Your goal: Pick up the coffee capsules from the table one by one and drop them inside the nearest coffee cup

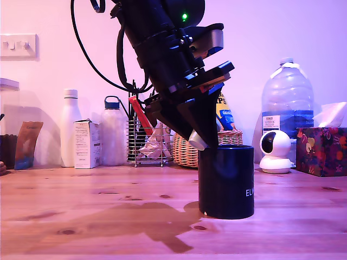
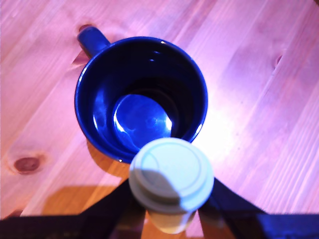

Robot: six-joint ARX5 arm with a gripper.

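Observation:
A dark navy coffee cup (image 1: 226,181) with white lettering stands on the wooden table (image 1: 81,216). My gripper (image 1: 198,142) hangs tilted right above the cup's rim, at the exterior view's left side of it, shut on one pale cream coffee capsule (image 1: 196,142). In the wrist view the capsule (image 2: 171,175) shows its round flat face, pinched between the dark fingers (image 2: 112,206), just over the rim of the cup (image 2: 94,107). The cup's glossy blue inside looks bare, and its handle (image 2: 93,39) points away. I see no other capsules on the table.
Along the back wall stand a white bottle (image 1: 70,127), a small carton (image 1: 87,144), a clear bottle (image 1: 113,132), a wire rack (image 1: 147,142), a wicker basket (image 1: 187,149), a white camera (image 1: 275,151), a large water jug (image 1: 287,103) and a tissue box (image 1: 321,149).

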